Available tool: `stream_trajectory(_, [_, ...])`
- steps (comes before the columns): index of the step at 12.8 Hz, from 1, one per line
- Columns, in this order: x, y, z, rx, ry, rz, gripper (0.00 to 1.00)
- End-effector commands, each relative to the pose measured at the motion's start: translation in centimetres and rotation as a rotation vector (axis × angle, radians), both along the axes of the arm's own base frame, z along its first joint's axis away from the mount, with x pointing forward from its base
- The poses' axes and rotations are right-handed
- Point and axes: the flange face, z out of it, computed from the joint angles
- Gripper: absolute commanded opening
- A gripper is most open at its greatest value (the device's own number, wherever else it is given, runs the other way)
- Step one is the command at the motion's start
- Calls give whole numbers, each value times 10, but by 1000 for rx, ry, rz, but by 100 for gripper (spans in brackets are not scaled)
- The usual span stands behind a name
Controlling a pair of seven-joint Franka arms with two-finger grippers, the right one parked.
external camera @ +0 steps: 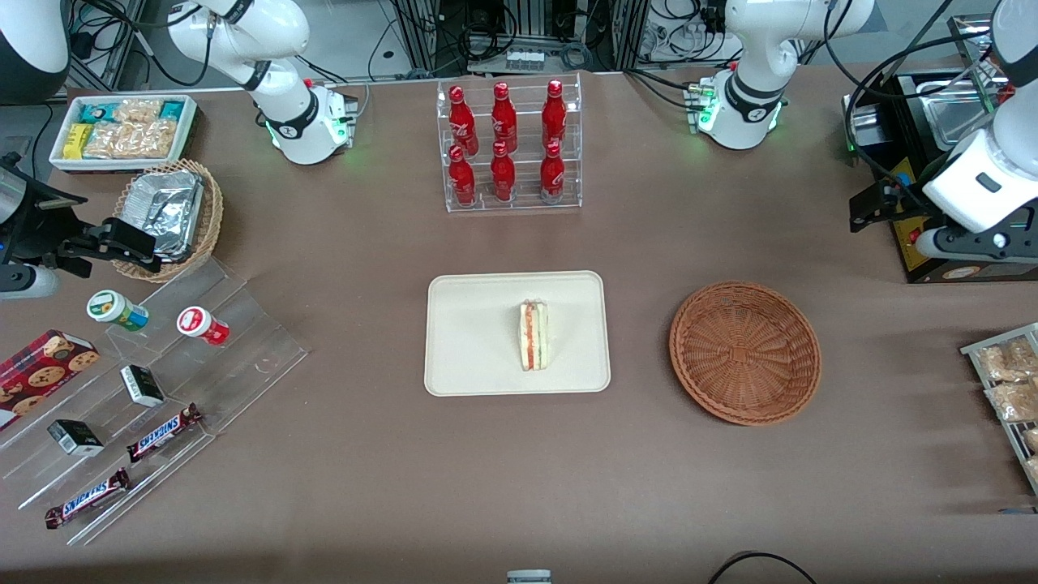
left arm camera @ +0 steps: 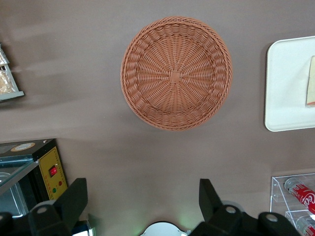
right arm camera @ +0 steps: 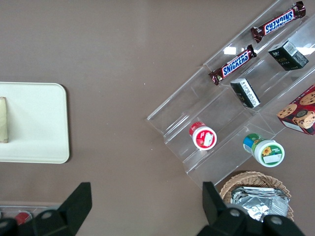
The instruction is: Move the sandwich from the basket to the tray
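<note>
Brown tabletop (external camera: 340, 454) all around, with racks of snacks at the parked arm's end and a rack of red bottles (external camera: 507, 146) farther from the front camera than the tray. The sandwich (external camera: 534, 336) is already lying on the cream tray (external camera: 470, 341), a bit toward the working arm's side of its middle, and the reddish-brown basket (external camera: 744, 352) beside the tray has nothing in it.

The gripper (left arm camera: 142, 196) hangs high, well up off the table toward the working arm's end, near the black box (external camera: 932, 211) with the red switch. Its two fingers (left arm camera: 74, 199) are spread wide with nothing between them.

So by my read the placing part is done and what's left is just backing off cleanly. If I were doing it: keep the arm high, stay wide of the basket rim and the bottle rack, and don't sweep over the tray, since a light wedge like that could tip or slide if bumped.

As for how the sandwich lies: its long axis runs from near the front camera to away from it, roughly in line with the tray's short side. The striped red, orange and green cut edge faces up, running along that same line.
</note>
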Motion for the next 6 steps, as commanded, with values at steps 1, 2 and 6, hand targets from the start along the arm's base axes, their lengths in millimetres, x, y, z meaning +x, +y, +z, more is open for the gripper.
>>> stream_trajectory(1, [-13,6,9,21,-32,-15,100])
stream_trajectory(2, [-9,7,7,24,-26,5,100])
stream_trajectory(6, [1,20,11,6,-29,19,100])
